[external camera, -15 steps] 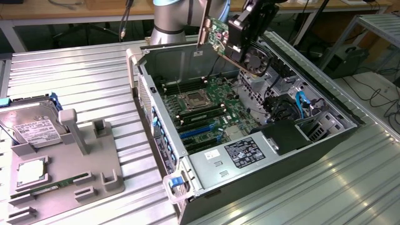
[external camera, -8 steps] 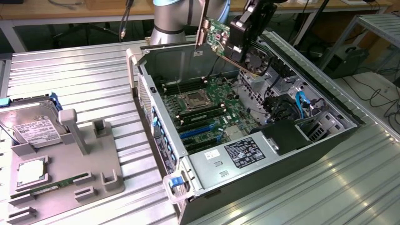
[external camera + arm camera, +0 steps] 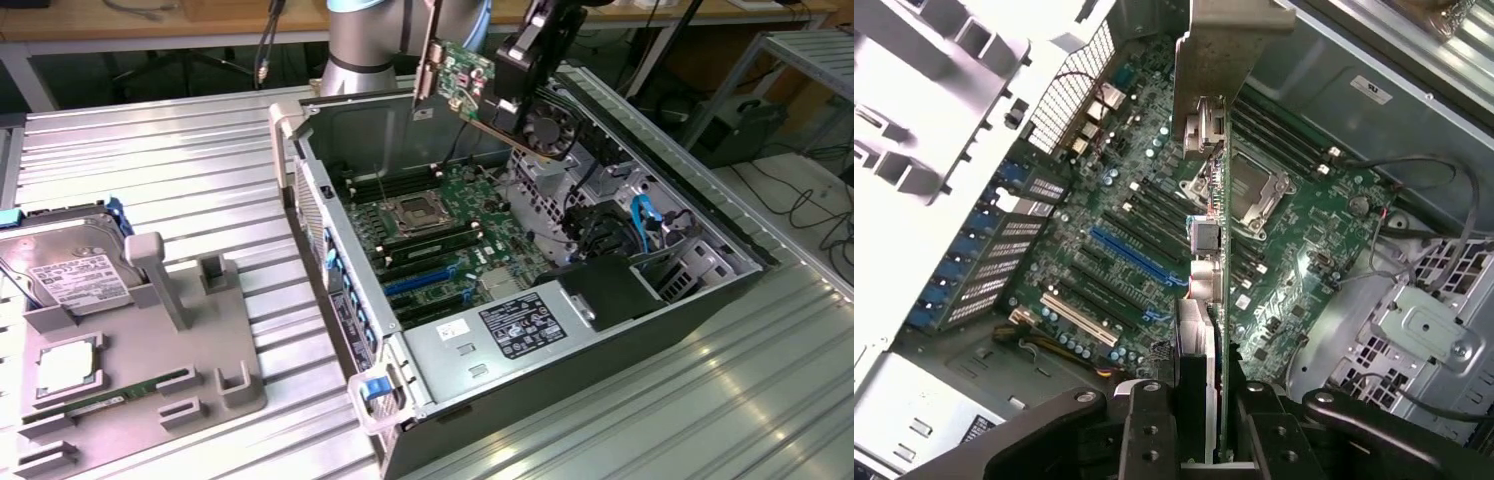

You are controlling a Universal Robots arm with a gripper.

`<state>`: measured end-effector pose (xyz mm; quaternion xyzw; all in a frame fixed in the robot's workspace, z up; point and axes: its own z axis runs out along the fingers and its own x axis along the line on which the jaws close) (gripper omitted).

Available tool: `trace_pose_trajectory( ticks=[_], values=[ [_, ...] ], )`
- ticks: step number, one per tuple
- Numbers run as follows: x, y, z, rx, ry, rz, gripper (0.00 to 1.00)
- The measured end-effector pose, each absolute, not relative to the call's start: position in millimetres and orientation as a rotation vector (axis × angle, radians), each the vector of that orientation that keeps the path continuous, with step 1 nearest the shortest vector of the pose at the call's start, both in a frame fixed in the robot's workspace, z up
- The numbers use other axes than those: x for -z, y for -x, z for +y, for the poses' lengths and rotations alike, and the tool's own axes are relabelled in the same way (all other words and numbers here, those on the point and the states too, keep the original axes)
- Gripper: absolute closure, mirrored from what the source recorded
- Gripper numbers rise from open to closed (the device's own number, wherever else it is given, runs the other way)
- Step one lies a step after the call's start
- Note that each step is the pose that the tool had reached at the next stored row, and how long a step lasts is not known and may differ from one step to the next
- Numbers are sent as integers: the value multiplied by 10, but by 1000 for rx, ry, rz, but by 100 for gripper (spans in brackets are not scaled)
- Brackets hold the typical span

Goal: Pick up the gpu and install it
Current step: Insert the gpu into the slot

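Gripper (image 3: 1204, 435) | clamped on gpu (image 3: 1206, 240) | gpu between fingers (image 3: 1151, 432), held above motherboard (image 3: 1104, 255)

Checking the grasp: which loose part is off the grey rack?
The gpu, clamped in the gripper above the open case; hard drive and memory stick sit on the rack.

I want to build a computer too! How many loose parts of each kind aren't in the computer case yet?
gpu, held in the gripper: 1
hard drive: 1
green memory stick: 1
silvery square part: 1
Total: 4
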<state>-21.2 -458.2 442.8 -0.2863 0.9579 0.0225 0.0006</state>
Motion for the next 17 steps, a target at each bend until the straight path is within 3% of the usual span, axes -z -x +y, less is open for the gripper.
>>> trace_pose_trajectory(
  ticks=[17],
  values=[
    [-4427,212,-4582,-71,1127,2934,72]
  ],
)
